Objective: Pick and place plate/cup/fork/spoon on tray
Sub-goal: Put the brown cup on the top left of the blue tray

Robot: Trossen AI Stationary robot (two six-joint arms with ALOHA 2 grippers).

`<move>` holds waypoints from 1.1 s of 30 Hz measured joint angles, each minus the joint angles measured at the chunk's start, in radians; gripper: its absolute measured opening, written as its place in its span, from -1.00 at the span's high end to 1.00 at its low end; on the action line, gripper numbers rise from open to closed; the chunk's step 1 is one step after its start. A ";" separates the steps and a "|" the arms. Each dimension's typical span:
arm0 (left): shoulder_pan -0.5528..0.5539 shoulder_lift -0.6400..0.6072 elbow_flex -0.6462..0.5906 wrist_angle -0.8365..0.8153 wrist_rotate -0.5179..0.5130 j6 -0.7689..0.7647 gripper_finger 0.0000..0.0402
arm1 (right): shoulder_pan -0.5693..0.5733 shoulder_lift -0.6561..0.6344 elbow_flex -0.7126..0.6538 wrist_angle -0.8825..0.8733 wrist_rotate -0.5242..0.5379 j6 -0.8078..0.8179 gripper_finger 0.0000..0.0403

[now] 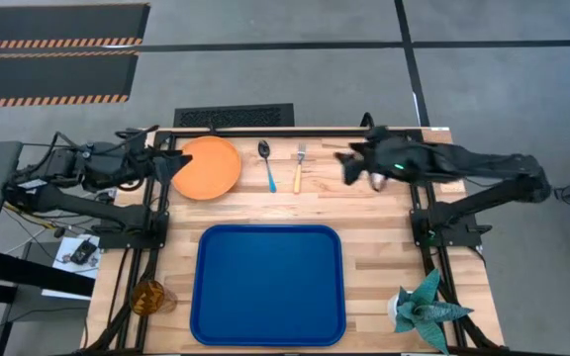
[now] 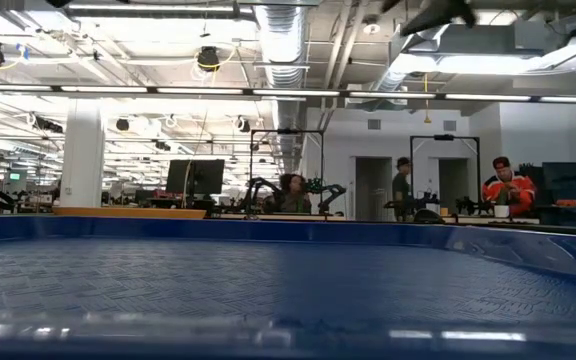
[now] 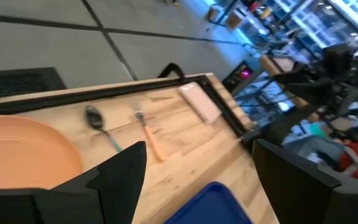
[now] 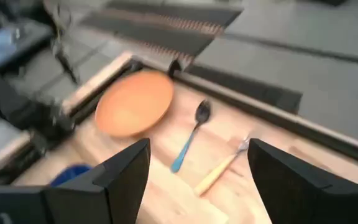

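The orange plate (image 1: 211,166) lies flat at the table's far left, with the blue-handled spoon (image 1: 267,164) and the orange-handled fork (image 1: 299,167) to its right. The blue tray (image 1: 267,285) lies at the near middle. The amber cup (image 1: 149,297) stands left of the tray. My left gripper (image 1: 174,162) is open and empty at the plate's left edge (image 3: 23,152). My right gripper (image 1: 348,165) is open and empty, right of the fork (image 4: 221,169). The right wrist view also shows the plate (image 4: 135,102) and the spoon (image 4: 190,135).
A pinkish-white block (image 3: 199,102) lies near the table's far right, beyond the fork. A green plant figure (image 1: 426,309) stands at the near right corner. Black frame rails (image 1: 265,132) run along the table's far edge and sides. The tray's rim (image 2: 288,232) crosses the low view.
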 joint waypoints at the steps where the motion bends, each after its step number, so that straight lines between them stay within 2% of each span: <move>1: 0.007 -0.001 0.000 -0.020 -0.004 -0.012 -0.40 | -0.026 0.040 0.025 0.006 -0.048 -0.014 -0.46; 5: 0.046 0.002 0.001 -0.131 -0.004 -0.078 -0.40 | -0.117 0.218 0.130 0.045 -0.220 0.004 -0.46; 8: 0.073 0.018 0.001 -0.214 0.045 -0.086 -0.40 | -0.149 0.345 0.192 0.088 -0.372 -0.067 -0.46; 10: 0.077 0.030 0.001 -0.237 0.150 -0.017 -0.40 | -0.146 0.415 0.223 0.132 -0.497 -0.145 -0.46; 14: 0.059 0.056 0.001 -0.236 0.498 0.123 -0.37 | -0.119 0.522 0.285 0.150 -0.683 -0.218 -0.46; 17: 0.005 0.092 0.001 -0.251 0.701 0.104 -0.36 | -0.121 0.550 0.305 0.114 -0.721 -0.220 -0.46; 20: -0.094 0.129 0.001 -0.264 0.795 0.047 -0.36 | -0.127 0.549 0.305 0.079 -0.720 -0.223 -0.46; 24: -0.275 0.173 0.001 -0.329 0.780 -0.059 -0.36 | -0.125 0.524 0.307 0.041 -0.720 -0.242 -0.46; 30: -0.600 0.233 0.001 -0.373 0.638 -0.224 -0.36 | -0.123 0.501 0.305 0.030 -0.715 -0.252 -0.46; 33: -0.757 0.274 0.001 -0.373 0.636 -0.313 -0.36 | -0.115 0.501 0.306 0.030 -0.717 -0.255 -0.46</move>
